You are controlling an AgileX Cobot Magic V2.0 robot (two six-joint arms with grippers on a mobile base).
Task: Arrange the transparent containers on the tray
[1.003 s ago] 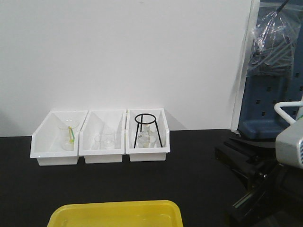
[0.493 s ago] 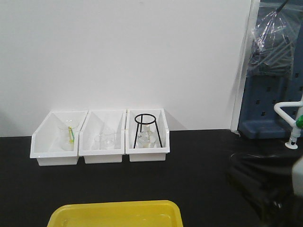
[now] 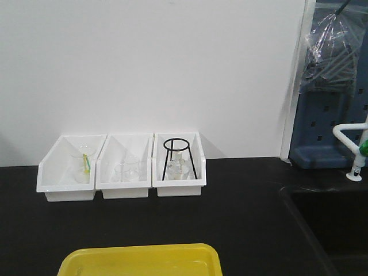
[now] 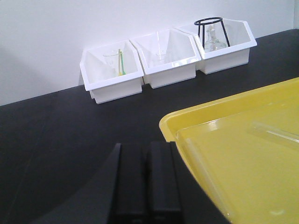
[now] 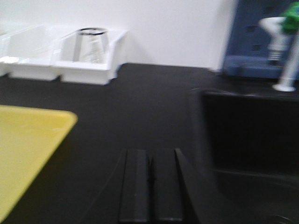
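The left gripper [image 4: 145, 179] is clenched, empty, just beside the tray [image 4: 196, 140], where two tubes lie flat. Three bins [image 3: 122, 165] line the wall behind. The right gripper [image 5: 150, 184] is clenched, empty, beside a sink [image 5: 252, 133].

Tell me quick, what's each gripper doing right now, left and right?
Left gripper: shut, fingers pressed together, holding nothing, beside the tray.
Right gripper: shut, fingers together, holding nothing, over the bare black table.
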